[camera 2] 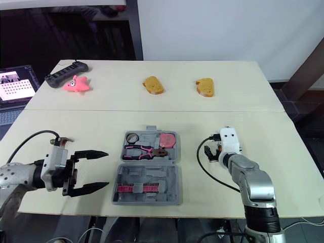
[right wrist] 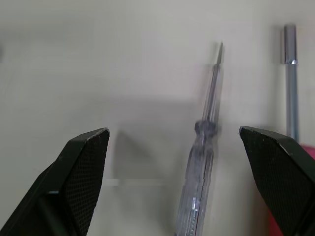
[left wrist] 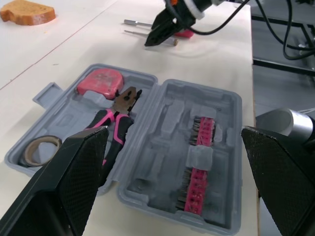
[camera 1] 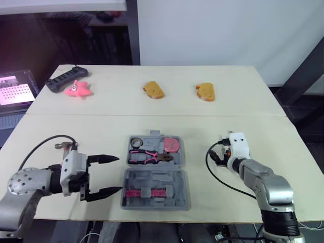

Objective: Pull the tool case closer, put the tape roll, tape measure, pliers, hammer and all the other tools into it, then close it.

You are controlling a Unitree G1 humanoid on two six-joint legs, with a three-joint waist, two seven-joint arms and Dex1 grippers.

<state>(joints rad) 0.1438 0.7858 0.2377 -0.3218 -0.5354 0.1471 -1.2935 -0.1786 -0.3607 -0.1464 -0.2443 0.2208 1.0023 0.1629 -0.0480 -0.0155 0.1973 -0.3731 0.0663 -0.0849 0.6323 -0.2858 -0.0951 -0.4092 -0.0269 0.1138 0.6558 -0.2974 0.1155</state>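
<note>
Tool case lies open at my 6 o'clock, left gripper spread wide at its 9 o'clock, while my right gripper, fingers wide, brackets a screwdriver at 3 o'clock, apparently to grasp it.

The tool case is seen to be moulded grey plastic, matt and slightly mottled. The pliers are fitted with pink and black grips, probably rubbery plastic, and a dull dark metal head. The screwdriver is made up of a clear glossy plastic handle and a thin metal shaft. A rod of bright polished metal is seen. The table is finished in pale, smooth, matt wood.
</note>
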